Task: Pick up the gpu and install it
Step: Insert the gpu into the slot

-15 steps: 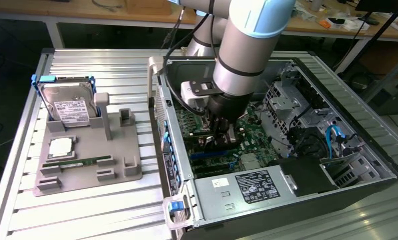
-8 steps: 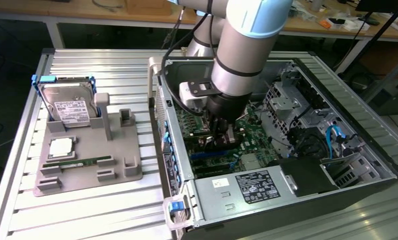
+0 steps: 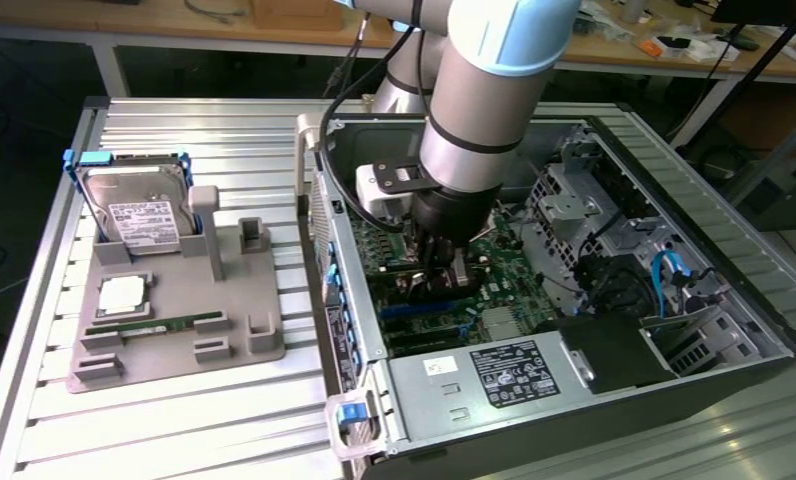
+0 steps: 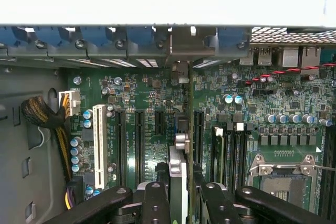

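One open black metal computer case (image 3: 638, 415) lies three o'clock of the grey plastic tray (image 3: 165, 352), exterior view. Over its green motherboard (image 4: 136, 93) your black gripper (image 4: 181, 195) pinches the thin green gpu card (image 4: 177, 171) edge-on. Likely light, stiff, fragile: hold board edges, not contacts.

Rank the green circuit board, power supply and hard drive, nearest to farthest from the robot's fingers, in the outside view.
1. Green circuit board: right under the fingers, inside the computer case.
2. Power supply: same case, at its near end.
3. Hard drive: outside the case, in the grey holder on the exterior view's left.
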Motion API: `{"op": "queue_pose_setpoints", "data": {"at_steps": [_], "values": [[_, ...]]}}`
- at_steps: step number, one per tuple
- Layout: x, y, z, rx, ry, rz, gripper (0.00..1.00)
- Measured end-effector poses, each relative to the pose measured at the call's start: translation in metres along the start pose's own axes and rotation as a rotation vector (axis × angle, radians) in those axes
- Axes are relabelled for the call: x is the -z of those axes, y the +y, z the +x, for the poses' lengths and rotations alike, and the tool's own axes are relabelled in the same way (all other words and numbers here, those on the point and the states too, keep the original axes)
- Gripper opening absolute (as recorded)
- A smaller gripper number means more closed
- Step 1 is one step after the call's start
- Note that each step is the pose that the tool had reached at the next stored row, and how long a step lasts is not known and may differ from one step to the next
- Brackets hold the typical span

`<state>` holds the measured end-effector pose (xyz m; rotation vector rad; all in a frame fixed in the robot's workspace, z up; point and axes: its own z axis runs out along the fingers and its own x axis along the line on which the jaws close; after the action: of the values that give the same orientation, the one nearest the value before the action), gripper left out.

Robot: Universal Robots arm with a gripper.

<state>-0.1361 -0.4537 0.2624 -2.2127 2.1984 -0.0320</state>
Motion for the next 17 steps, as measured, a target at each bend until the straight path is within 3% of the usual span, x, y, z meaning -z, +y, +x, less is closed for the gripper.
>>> {"op": "queue_pose_setpoints", "data": {"at_steps": [7,10,14,17], "values": [[0.0,0.0001,0.0,0.0,0.0,0.0006,0.28],[0.0,0.0016,0.0,0.0,0.0001,0.0115,0.28],[0.0,0.0022,0.0,0.0,0.0,0.0178,0.28],[0.0,0.0022,0.0,0.0,0.0,0.0184,0.28]]}}
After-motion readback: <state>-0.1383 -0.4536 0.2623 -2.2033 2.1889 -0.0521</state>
